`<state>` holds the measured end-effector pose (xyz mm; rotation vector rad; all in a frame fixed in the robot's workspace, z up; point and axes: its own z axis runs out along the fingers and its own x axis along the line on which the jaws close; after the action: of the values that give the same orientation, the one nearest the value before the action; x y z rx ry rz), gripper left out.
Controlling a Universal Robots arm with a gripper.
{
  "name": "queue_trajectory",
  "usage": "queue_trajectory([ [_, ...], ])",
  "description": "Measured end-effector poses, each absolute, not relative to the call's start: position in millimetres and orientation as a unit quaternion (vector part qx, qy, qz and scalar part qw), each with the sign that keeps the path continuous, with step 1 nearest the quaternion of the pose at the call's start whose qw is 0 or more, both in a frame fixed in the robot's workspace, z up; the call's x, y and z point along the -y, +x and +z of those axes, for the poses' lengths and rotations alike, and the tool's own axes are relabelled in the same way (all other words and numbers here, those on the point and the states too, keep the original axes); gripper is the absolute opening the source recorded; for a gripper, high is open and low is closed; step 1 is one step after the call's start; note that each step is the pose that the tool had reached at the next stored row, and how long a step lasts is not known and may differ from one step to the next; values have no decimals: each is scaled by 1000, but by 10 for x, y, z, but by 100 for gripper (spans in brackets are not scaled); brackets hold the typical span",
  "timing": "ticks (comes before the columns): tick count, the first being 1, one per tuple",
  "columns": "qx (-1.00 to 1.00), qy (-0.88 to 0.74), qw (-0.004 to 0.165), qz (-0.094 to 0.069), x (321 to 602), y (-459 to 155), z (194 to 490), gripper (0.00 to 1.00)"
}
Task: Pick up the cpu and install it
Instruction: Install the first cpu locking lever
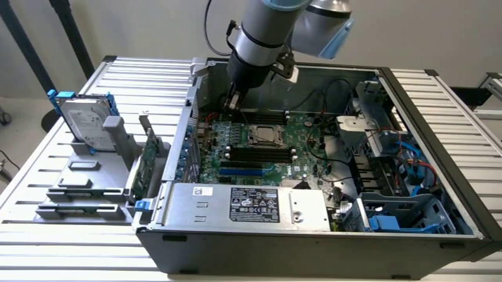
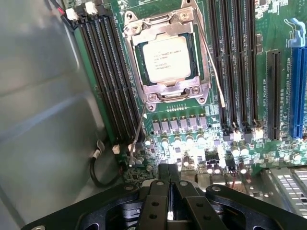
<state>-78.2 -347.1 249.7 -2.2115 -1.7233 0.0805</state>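
Claw: the claw [image 2: 169, 178] is closed, fingers pressed together with nothing between them.
Claw's place: it hangs from the arm [image 1: 263, 35] low inside the computer case [image 1: 314, 247], over the motherboard's [image 1: 304, 130] far edge, toward the exterior view's left.
Nearest thing: a thin wire lever [image 2: 138, 129] sticks out from a corner of the socket frame [image 2: 144, 33] toward the claw, apart from it.
Cpu: the cpu [image 2: 167, 58] lies flat in the socket frame near the board's middle, silver lid up (printed text on it), metal rim on all four sides. A row of small components [image 2: 177, 125] lies between it and the claw.
Edges: black memory slots [image 2: 108, 76] run along one side of the frame, a second bank [image 2: 235, 62] along the other, and blue slots [image 2: 298, 86] lie beyond that.
Open room: the grey case wall [image 2: 43, 96] stands just beside the first bank, with a black cable loop [image 2: 98, 178] at its foot. The case lies on its side, open upward. A power supply [image 1: 235, 205] fills its near edge.
Surface: a slatted metal desk [image 1: 455, 106] carries the case. Toward the desk's edge at the exterior view's left, a grey holder [image 1: 86, 188] carries a hard drive [image 1: 82, 123] with blue rails.
Room: a pale wall [image 1: 157, 23] stands behind the desk.
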Motion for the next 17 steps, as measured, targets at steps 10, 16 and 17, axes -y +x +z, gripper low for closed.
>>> queue_trajectory([
  [10,579,-796,176,17,3464,-848,2438,11],
  [16,558,-810,181,5,3464,-863,2410,11],
  [17,555,-811,182,4,3464,-866,2410,11],
])
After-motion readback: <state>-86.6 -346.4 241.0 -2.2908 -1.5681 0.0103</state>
